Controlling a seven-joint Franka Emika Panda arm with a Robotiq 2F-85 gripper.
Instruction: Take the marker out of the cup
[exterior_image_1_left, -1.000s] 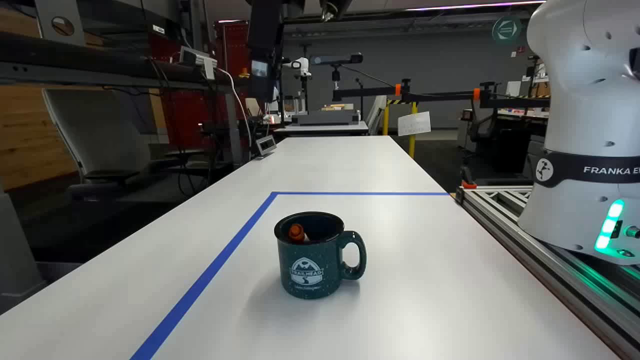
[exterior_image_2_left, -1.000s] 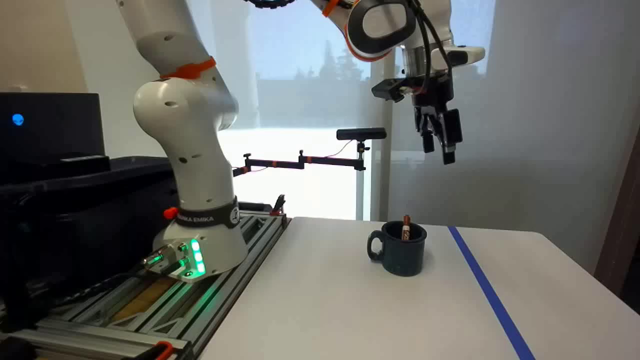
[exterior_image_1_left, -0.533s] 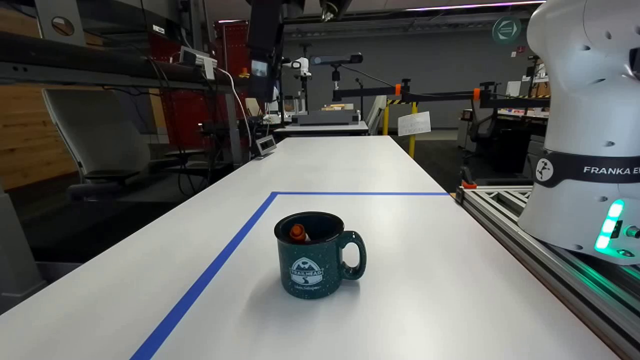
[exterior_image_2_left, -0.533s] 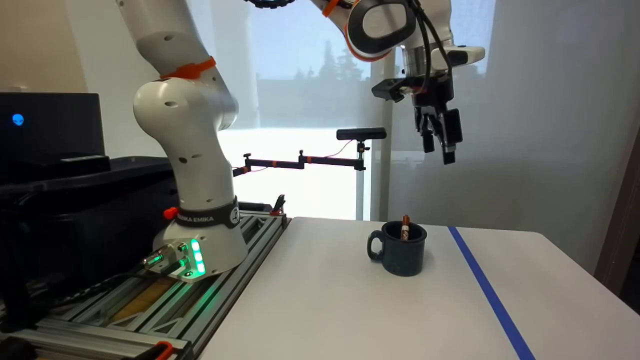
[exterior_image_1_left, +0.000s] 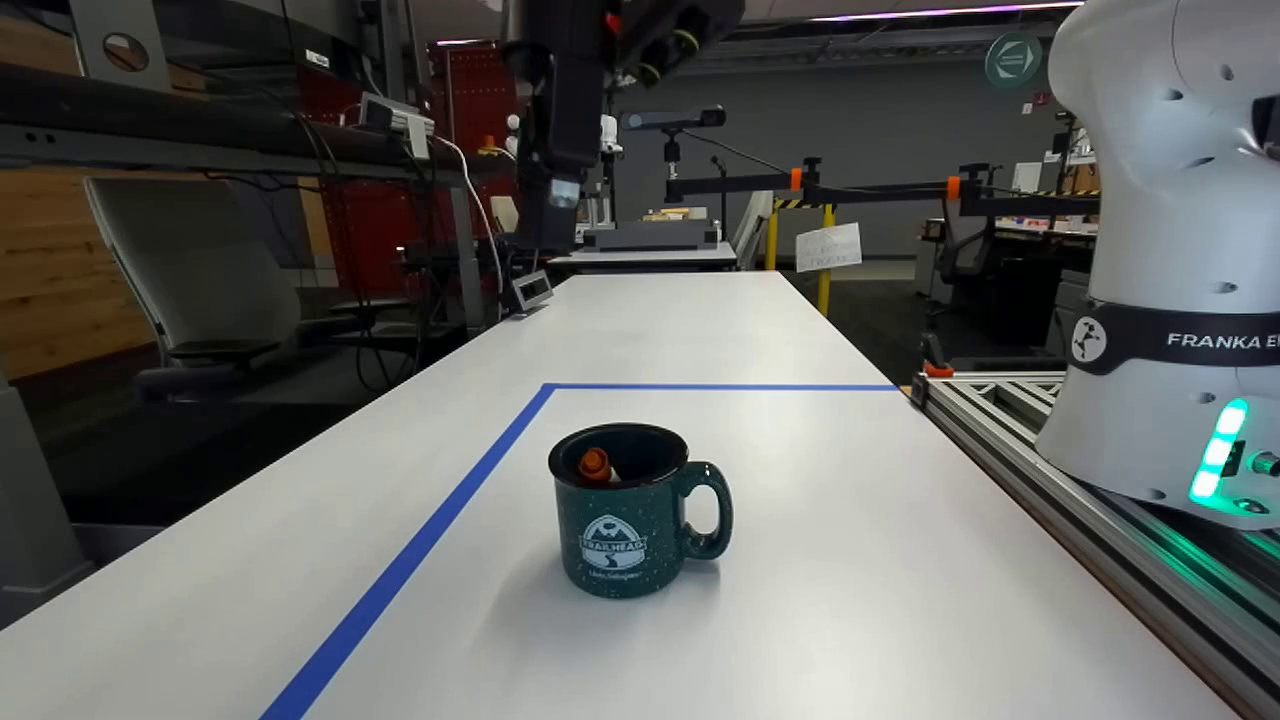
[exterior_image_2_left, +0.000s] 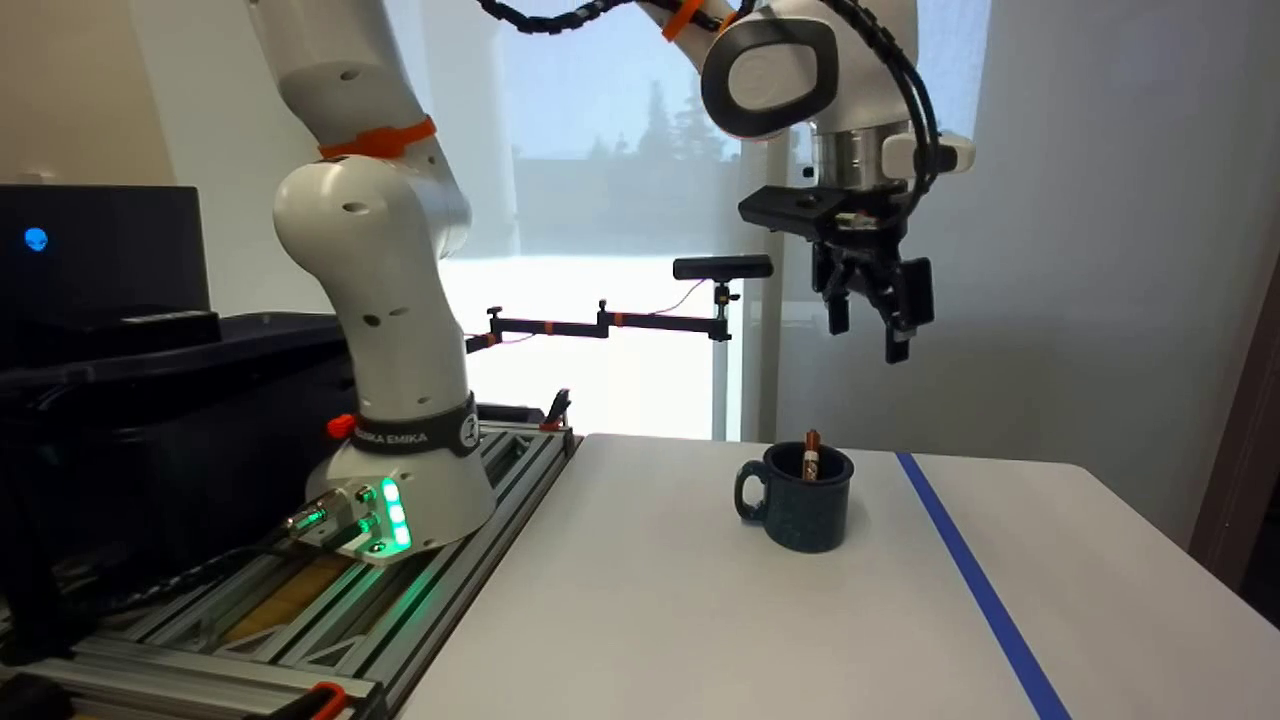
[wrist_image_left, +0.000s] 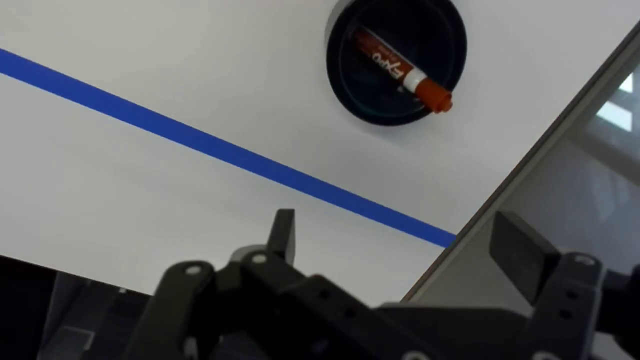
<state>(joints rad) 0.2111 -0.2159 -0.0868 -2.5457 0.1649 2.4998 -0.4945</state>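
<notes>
The cup (exterior_image_2_left: 803, 517) is a dark teal mug standing upright on the white table, also seen in an exterior view (exterior_image_1_left: 625, 540) with its pale emblem and handle. The marker (wrist_image_left: 387, 60) is red-orange with a white band and leans inside the cup. Its capped end sticks up past the rim in the wrist view, and also shows in both exterior views (exterior_image_2_left: 811, 455) (exterior_image_1_left: 595, 465). Its lower end is inside the cup. My gripper (wrist_image_left: 395, 225) is open and empty. In an exterior view the gripper (exterior_image_2_left: 868, 340) hangs well above the cup and slightly toward the tape side.
Blue tape (wrist_image_left: 220, 147) runs along the table beside the cup. The table edge (wrist_image_left: 480, 215) passes under the gripper in the wrist view. The robot base stands on a metal frame (exterior_image_2_left: 470, 560) beside the table. A camera on a bar (exterior_image_2_left: 722, 268) stands behind the table.
My gripper has come down somewhat and the wrist has tilted or turned slightly during the last half second. The gripper stays open. The cup and marker show no clear movement.
</notes>
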